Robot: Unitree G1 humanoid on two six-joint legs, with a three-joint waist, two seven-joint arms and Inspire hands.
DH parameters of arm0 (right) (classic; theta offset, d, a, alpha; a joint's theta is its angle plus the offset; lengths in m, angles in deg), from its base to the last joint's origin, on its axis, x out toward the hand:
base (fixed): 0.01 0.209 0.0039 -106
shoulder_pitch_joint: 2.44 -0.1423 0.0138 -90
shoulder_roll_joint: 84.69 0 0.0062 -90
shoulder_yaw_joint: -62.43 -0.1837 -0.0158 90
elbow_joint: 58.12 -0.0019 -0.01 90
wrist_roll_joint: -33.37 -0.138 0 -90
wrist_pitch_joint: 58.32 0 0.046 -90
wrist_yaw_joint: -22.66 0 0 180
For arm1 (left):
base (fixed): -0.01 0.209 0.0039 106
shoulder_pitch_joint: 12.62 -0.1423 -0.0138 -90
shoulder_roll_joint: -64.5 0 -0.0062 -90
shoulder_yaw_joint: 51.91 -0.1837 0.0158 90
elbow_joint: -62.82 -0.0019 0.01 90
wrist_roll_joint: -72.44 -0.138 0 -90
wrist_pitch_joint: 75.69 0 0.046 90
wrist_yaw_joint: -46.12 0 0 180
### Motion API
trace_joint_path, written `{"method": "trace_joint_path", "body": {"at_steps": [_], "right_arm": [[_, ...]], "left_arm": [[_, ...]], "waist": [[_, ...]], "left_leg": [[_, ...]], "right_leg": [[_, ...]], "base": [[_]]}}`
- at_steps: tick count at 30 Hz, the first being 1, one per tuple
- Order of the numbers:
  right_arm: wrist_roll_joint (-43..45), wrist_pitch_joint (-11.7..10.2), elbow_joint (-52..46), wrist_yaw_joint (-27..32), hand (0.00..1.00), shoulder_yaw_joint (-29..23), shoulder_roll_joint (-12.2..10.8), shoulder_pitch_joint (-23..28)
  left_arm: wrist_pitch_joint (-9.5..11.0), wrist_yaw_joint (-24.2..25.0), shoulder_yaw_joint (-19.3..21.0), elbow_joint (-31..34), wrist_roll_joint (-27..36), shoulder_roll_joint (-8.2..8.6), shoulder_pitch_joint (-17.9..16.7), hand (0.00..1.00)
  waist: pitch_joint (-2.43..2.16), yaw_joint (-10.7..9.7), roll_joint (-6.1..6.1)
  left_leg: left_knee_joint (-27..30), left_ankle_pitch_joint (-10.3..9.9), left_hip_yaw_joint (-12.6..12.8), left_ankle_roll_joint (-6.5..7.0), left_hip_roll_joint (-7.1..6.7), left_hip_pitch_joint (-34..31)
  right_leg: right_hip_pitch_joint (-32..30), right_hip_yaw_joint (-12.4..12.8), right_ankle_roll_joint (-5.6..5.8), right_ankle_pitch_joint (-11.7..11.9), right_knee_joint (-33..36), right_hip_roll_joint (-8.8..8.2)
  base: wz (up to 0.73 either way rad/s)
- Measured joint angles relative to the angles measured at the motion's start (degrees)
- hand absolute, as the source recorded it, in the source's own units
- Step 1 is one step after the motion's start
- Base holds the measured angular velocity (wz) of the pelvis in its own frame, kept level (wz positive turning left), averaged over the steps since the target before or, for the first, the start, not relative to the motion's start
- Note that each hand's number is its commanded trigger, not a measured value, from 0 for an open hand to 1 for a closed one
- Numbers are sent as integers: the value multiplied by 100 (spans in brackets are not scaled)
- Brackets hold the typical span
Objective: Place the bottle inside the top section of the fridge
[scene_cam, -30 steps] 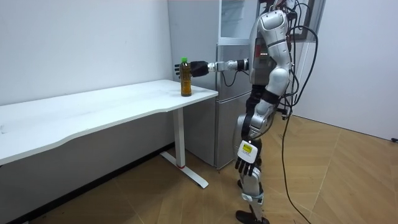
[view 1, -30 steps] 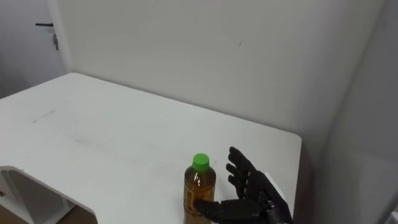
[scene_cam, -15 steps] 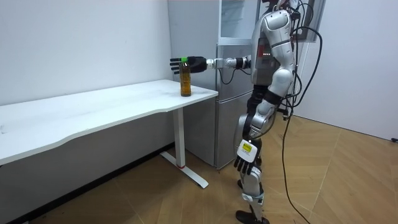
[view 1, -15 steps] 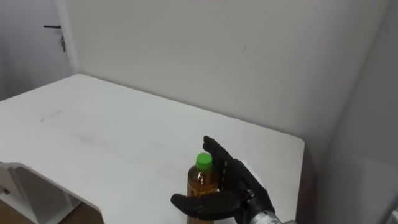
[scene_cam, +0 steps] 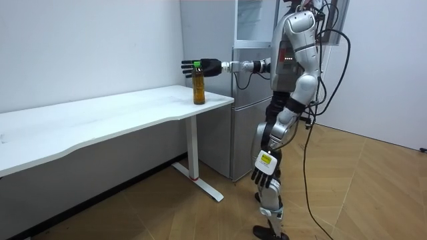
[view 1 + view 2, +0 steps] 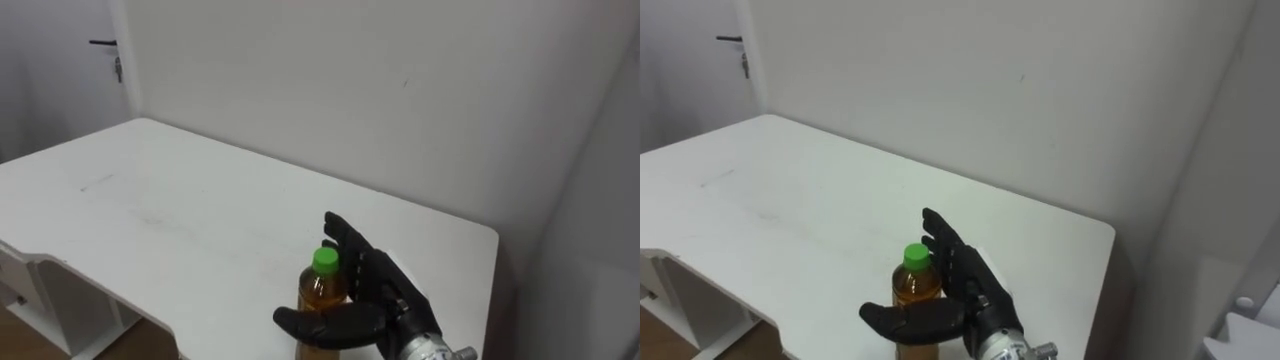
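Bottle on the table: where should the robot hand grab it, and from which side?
Grip the bottle by its body, below the cap, from its right: it stands upright near the table edge; the right robot hand is open beside it, thumb in front, fingers behind.

Probably test lab: bare white table [image 5: 100, 119], fridge [image 5: 248, 100], plain walls [image 5: 87, 47], wood floor [image 5: 373, 193].

Clear plastic bottle [image 6: 320, 291], matt table [image 6: 200, 230]

White table [image 5: 100, 117], wood floor [image 5: 373, 187] (herringbone)
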Motion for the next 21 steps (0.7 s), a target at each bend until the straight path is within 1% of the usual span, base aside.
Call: {"method": "trace_joint_path", "body": {"at_steps": [8,13,15,18,21], "right_arm": [[74,1,240,59,0,7,-1,5],[228,1,676,123,0,9,-8,47],[249,2,841,136,0,9,-18,127],[238,3,842,132,0,11,-20,311],[238,3,842,121,0,11,-21,390]], "left_arm": [[-33,-31,9,-1,-23,1,-2,0],[-39,-30,6,-11,-23,4,-3,0],[-40,-29,6,-12,-23,5,-6,0],[-45,-31,6,-12,-17,7,-11,0],[-49,-32,5,-12,-8,9,-16,0]], "waist": [[-2,1,18],[-6,9,17],[-6,5,17],[-7,4,16],[-8,6,14]], "left_leg": [[-1,0,-2,0,0,0],[-1,1,-12,1,1,8],[-2,1,-27,1,1,8],[2,1,-67,2,1,13],[5,5,-83,8,-6,11]], "right_leg": [[13,-12,12,-8,-1,1],[31,-61,12,-7,3,-5],[40,-75,12,-7,3,-10],[67,-91,12,-8,2,-12],[72,-100,12,-8,2,-19]], "base": [[1],[1],[4],[7],[2]]}}
